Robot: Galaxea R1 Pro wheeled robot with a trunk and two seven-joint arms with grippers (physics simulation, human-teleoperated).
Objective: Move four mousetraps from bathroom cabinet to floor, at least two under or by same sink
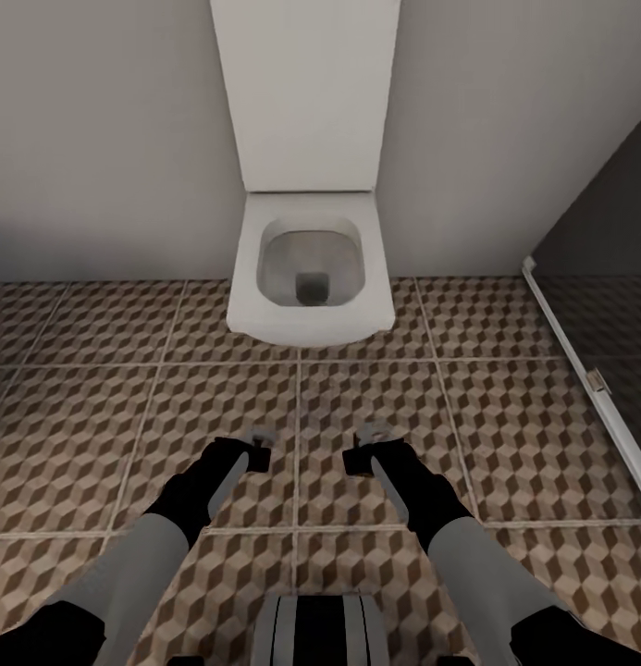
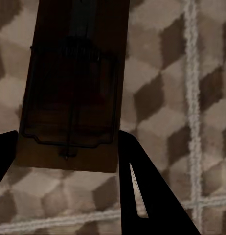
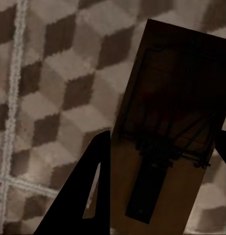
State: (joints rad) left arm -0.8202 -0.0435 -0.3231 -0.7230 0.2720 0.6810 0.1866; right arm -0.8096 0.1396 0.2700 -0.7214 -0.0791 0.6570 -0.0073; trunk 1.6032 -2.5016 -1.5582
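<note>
Each gripper, left (image 1: 262, 448) and right (image 1: 362, 448), clamps a flat tan wooden mousetrap (image 2: 74, 88) (image 3: 176, 142) in its jaws above the cube-patterned brown tiled bathroom floor (image 1: 505, 416) facing a white toilet (image 1: 311, 268), so the carrying step is under way and the next move likely means finding the sink.

Two mousetraps are in view: one mousetrap (image 2: 71, 93) held between the left gripper's (image 1: 258, 447) jaws, and a second mousetrap (image 3: 171, 137) between the right gripper's (image 1: 364, 447) jaws. Two arms reach forward, each ending in one gripper. One white toilet (image 1: 306, 277) stands ahead of both jaws. One patterned bathroom floor (image 1: 505, 407) lies beneath them.
</note>
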